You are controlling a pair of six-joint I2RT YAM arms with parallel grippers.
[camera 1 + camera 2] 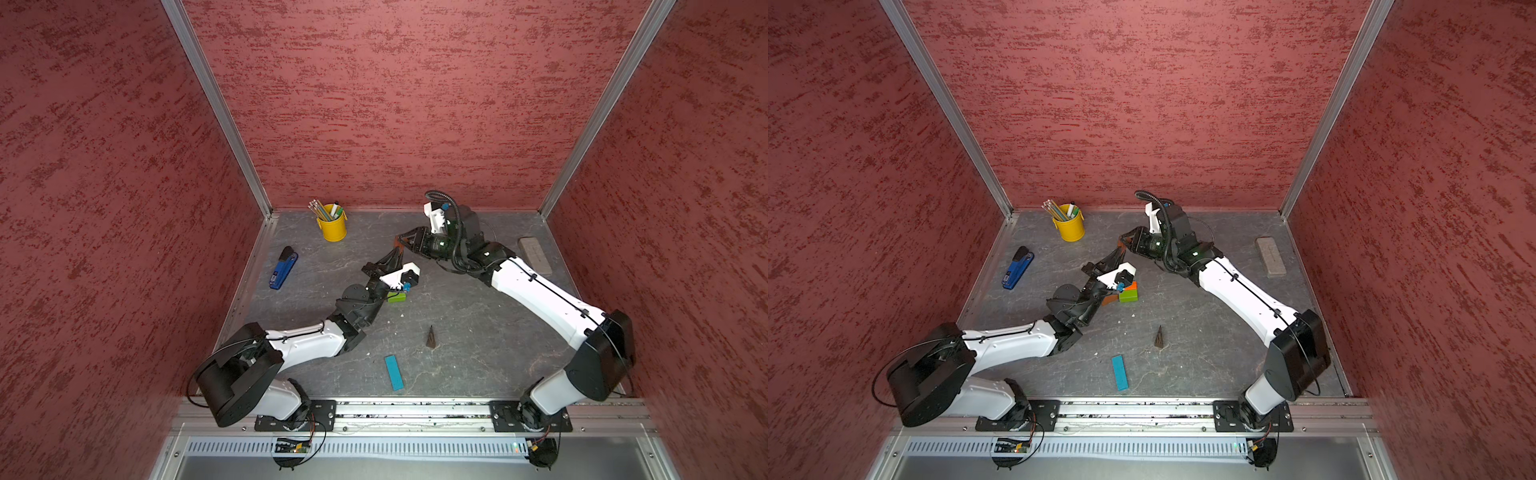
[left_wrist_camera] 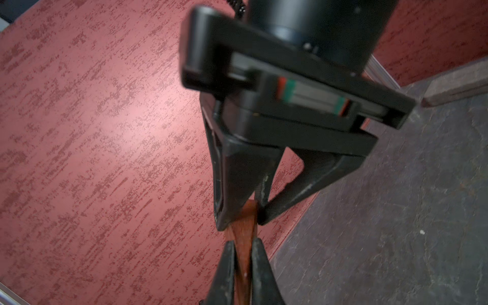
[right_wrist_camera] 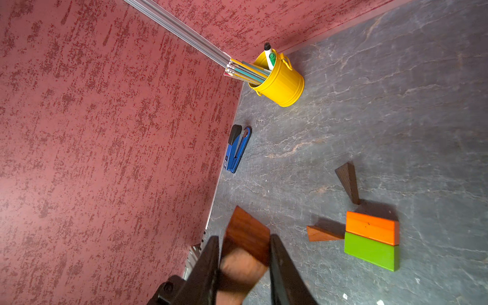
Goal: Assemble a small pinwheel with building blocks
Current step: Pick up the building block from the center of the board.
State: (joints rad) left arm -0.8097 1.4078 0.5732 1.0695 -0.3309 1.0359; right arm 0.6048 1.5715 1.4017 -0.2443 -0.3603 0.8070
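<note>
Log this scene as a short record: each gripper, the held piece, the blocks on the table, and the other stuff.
left gripper: shut on held wedge
right gripper: closing on same wedge, mid-air
centre: orange block beside green block, touching
by centre: wedge at blocks' end, wedge by orange block
loose: lone wedge, blue bar
clutter: yellow pencil cup, blue stapler, grey eraser

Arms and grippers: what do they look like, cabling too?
Left arm and right arm: white link shells, black joint housings, thin black cables running along them. The right wrist carries a black corrugated hose. Left gripper and right gripper: black tapered fingers, scuffed.
</note>
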